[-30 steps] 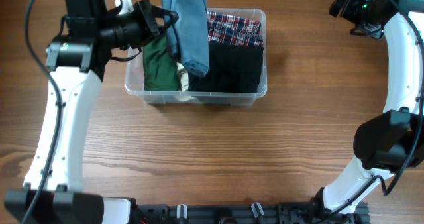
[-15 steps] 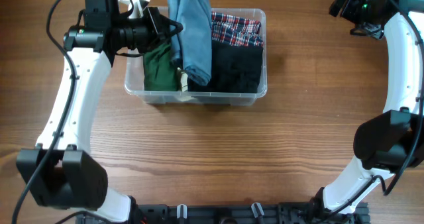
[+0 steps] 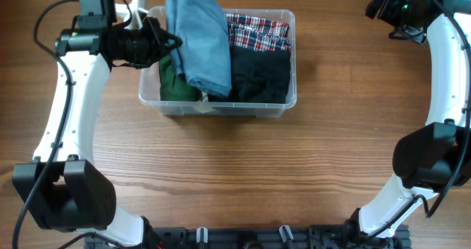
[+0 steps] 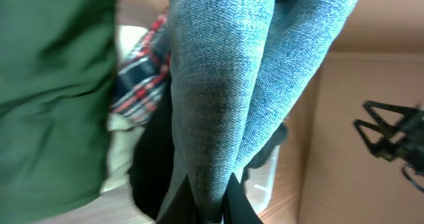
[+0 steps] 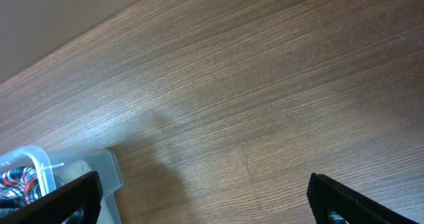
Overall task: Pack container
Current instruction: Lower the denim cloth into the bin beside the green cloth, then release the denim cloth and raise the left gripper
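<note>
The clear plastic container stands at the table's back centre. It holds a green garment, a red plaid garment and a black garment. My left gripper is shut on folded blue jeans and holds them over the container's left half; the jeans drape down onto the other clothes. In the left wrist view the jeans run between the fingers, with the green garment at left. My right gripper is open and empty at the far right back, above bare table.
The container's corner shows at the lower left of the right wrist view. A cardboard-coloured surface lies beyond the container in the left wrist view. Both arm bases stand at the table's front edge.
My left gripper has moved left and lower with the jeans. The jeans, hanging upright before, now lie tilted over the container's left half. The right arm has not moved.
</note>
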`<state>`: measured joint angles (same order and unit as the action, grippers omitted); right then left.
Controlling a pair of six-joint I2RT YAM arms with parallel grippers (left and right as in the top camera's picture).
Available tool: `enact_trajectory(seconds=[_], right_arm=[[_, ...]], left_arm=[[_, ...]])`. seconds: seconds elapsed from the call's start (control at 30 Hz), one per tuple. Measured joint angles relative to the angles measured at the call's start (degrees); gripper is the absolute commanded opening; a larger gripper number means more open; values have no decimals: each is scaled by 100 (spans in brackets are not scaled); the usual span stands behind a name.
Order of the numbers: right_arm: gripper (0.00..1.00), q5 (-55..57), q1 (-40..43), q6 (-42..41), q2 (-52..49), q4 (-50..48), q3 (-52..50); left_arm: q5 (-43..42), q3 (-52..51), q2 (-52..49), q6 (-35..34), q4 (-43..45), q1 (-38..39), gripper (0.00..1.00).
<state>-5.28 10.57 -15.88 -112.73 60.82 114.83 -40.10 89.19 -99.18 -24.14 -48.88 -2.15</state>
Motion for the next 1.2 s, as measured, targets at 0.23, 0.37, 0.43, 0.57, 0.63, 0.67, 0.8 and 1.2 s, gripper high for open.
enact_trajectory(seconds=[0.23,0.37,0.43,0.57,0.63,0.67,0.8,1.2], right_arm=[[100,0,0,0,0,0,0],[100,0,0,0,0,0,0],[100,-2,0,0,0,0,0],[99,0,0,0,0,0,0],[100,0,0,0,0,0,0],[100,0,0,0,0,0,0],[100,0,0,0,0,0,0],[100,0,0,0,0,0,0]], left_arm=[[452,0,-2,273,-343,-243,8],[798,0,-20,437,-376,-284,31],[881,0,-26,470,-385,-284,36],[1019,0,-37,625,-400,-284,46],[1097,0,-37,638,-420,-284,43],[1137,0,-37,649,-424,-284,40],[1335,0,-37,699,-422,-284,26],[1482,0,-37,737,-282,-284,23]])
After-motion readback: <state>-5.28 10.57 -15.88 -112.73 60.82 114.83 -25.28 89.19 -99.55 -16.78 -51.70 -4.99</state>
